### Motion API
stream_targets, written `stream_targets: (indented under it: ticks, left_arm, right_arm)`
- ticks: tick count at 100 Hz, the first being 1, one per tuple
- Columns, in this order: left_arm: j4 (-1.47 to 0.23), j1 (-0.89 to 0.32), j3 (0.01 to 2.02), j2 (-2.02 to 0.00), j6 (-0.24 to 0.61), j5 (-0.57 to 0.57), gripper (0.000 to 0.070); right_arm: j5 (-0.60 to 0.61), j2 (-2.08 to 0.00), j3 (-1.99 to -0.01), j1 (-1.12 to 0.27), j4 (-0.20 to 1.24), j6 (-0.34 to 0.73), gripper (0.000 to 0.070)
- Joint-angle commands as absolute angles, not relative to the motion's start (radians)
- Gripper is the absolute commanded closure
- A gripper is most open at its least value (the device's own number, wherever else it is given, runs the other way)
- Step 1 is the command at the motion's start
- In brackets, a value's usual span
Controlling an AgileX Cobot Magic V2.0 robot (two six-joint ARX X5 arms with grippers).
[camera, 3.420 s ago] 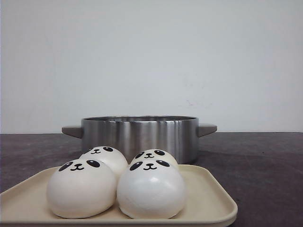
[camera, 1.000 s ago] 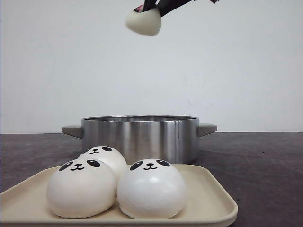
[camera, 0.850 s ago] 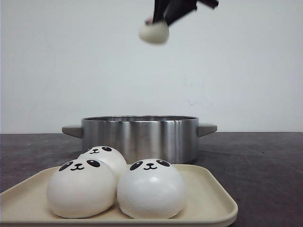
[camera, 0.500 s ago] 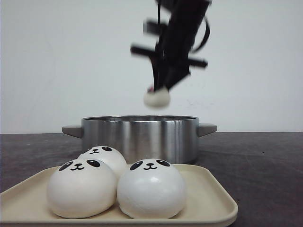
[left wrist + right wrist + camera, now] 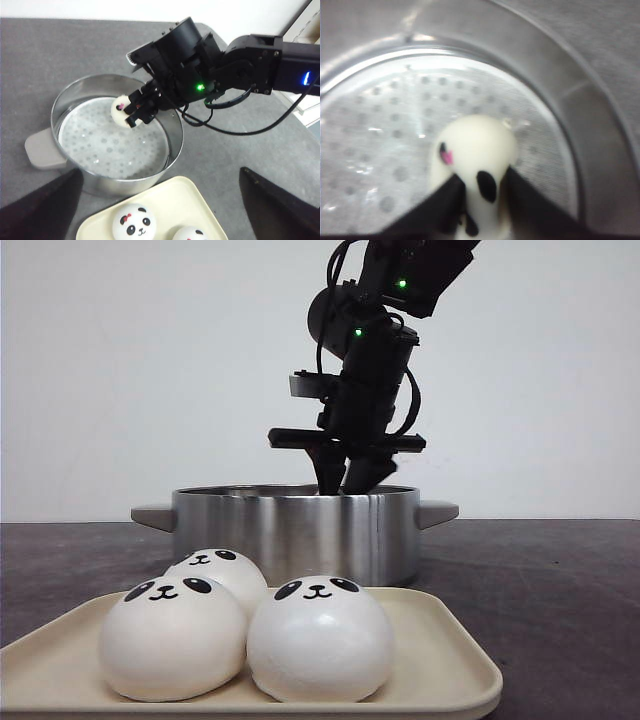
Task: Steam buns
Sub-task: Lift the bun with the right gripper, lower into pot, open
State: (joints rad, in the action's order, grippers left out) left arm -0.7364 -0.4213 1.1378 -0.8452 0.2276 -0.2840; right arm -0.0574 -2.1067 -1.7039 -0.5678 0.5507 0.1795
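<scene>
Jaws of my right gripper [image 5: 134, 107] pinch one bun [image 5: 120, 109] by its sides, down inside the pot [image 5: 172, 131], just above the perforated steamer plate [image 5: 100, 150]. From the right wrist the bun's face sits squeezed between my two fingers [image 5: 442, 202], and I cannot tell whether its underside touches the plate yet. My left gripper hangs back over the near side; only its dark finger edges [image 5: 42, 210] show, far apart, so those jaws are spread and hold nothing.

Three buns wait on the tray [image 5: 450, 640]: two in front [image 5: 172, 638] [image 5: 320, 638], one behind [image 5: 222, 570], close together. So I judge this as placing the first of four.

Next I need to lower until the bun rests on the plate, then spread the right jaws and rise straight up clear of the rim. The bun looks soft, so it may cling to a finger. It sits toward the far wall, which leaves room for the others.
</scene>
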Motion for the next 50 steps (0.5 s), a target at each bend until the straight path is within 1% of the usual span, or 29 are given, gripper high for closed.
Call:
stream_targets:
  ticks: [1,10,18,27,30,32,35,39,40,50]
  left_arm:
    - [-0.735,-0.427,1.159,-0.852,0.222,-0.281,0.0104]
    - [-0.739,-0.427,1.159,-0.852,0.222,-0.281,0.0104]
    - [-0.741,-0.427,1.159,-0.852,0.222,-0.281,0.0104]
    - [-0.743,-0.427,1.159,-0.852,0.223,-0.281,0.0104]
    - [-0.745,-0.427,1.159,-0.852,0.223,-0.281,0.0104]
    - [-0.747,-0.427,1.159,-0.852,0.223,-0.281,0.0104]
    - [-0.75,-0.427,1.159,-0.853,0.223,-0.281,0.0105]
    - [-0.755,-0.427,1.159,-0.857,0.223,-0.281,0.0105]
    - [-0.757,-0.427,1.159,-0.857,0.224,-0.281,0.0105]
    - [-0.78,-0.427,1.159,-0.879,0.229,-0.281,0.0108]
  right_arm:
    - [-0.06,-2.134,-1.726,-0.575,0.546,0.172,0.0403]
    - [-0.061,-2.134,-1.726,-0.575,0.551,0.173,0.0398]
    - [-0.06,-2.133,-1.728,-0.575,0.555,0.176,0.0355]
    - [-0.056,-2.119,-1.742,-0.575,0.576,0.178,0.0363]
    - [-0.05,-2.109,-1.752,-0.575,0.589,0.176,0.0394]
    - [-0.049,-2.101,-1.759,-0.575,0.599,0.176,0.0436]
    - [-0.049,-2.086,-1.772,-0.575,0.618,0.175,0.053]
    - [-0.05,-2.061,-1.788,-0.577,0.642,0.175,0.0683]
    - [-0.05,-2.054,-1.791,-0.579,0.647,0.175,0.07]
    - [-0.056,-1.95,-1.801,-0.596,0.672,0.171,0.0691]
